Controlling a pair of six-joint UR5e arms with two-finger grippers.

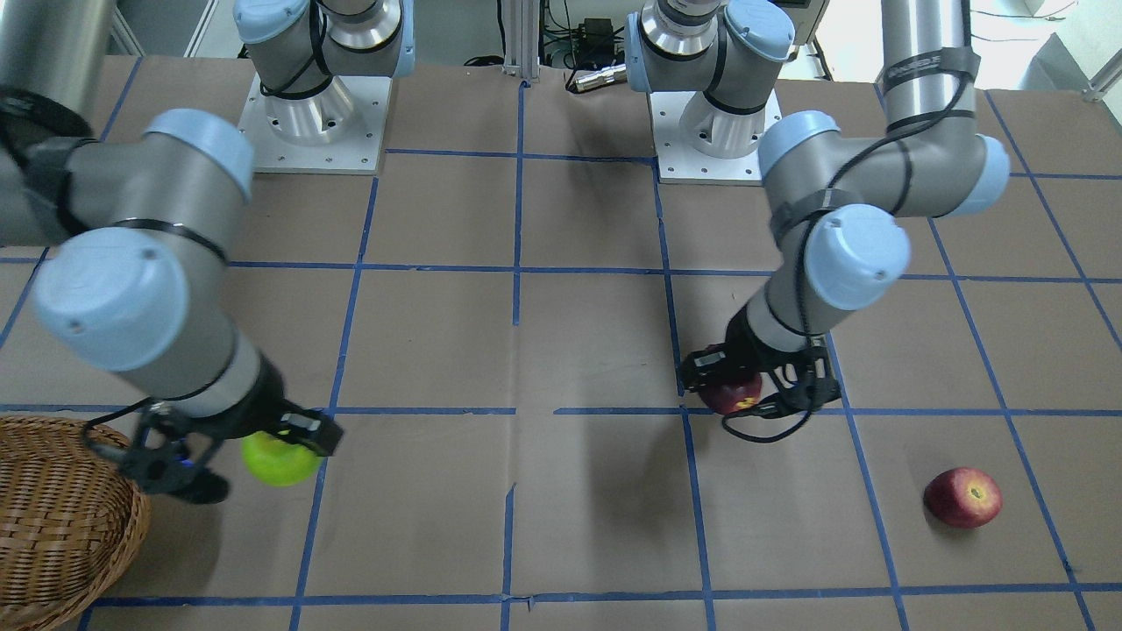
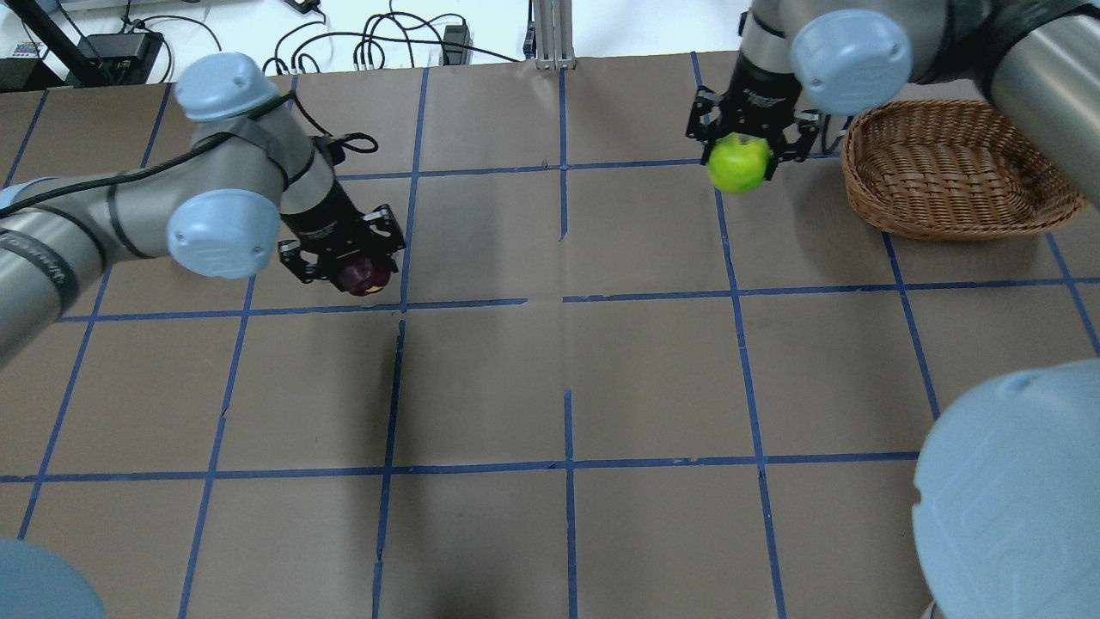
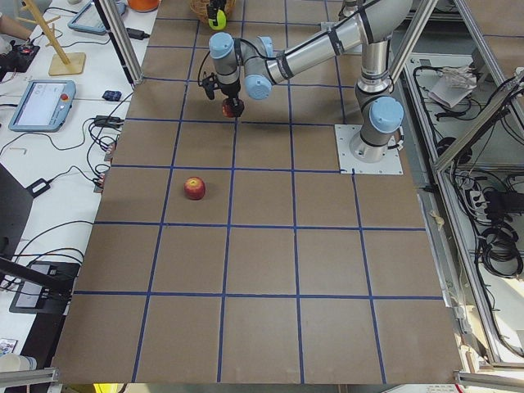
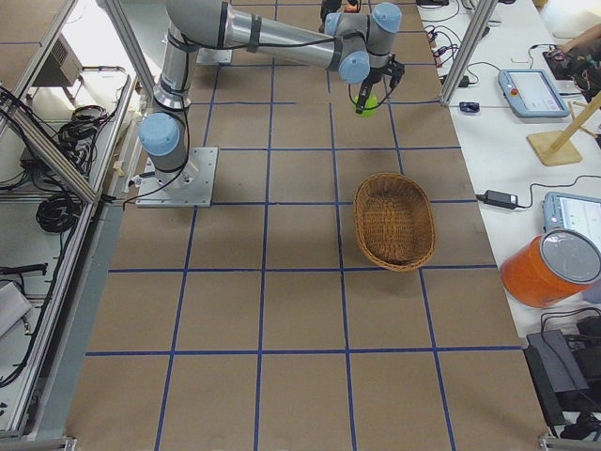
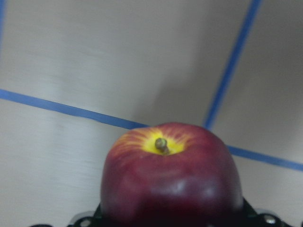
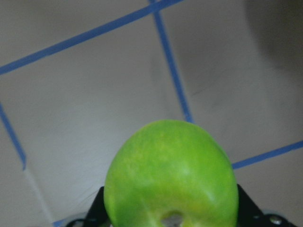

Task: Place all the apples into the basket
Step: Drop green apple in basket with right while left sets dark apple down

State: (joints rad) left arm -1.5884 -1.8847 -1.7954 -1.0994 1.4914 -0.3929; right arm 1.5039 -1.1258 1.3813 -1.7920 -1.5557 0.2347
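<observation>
Basket [image 2: 862,180] on robot's right side of desk [image 2: 567,387]; all three apples outside it. Right gripper [image 2: 742,160]: fingers clamped on green apple [image 2: 737,168], near basket rim on side toward desk middle. Left gripper [image 2: 354,272]: fingers clamped on dark apple [image 2: 365,277], yellow stem end facing toward wrist, well apart from basket. Red apple [image 1: 962,497] lies on desk at robot's far left, apart from both grippers.

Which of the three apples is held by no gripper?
The red apple, alone on the table; the right gripper holds the green apple, the left gripper the maroon apple.
</observation>
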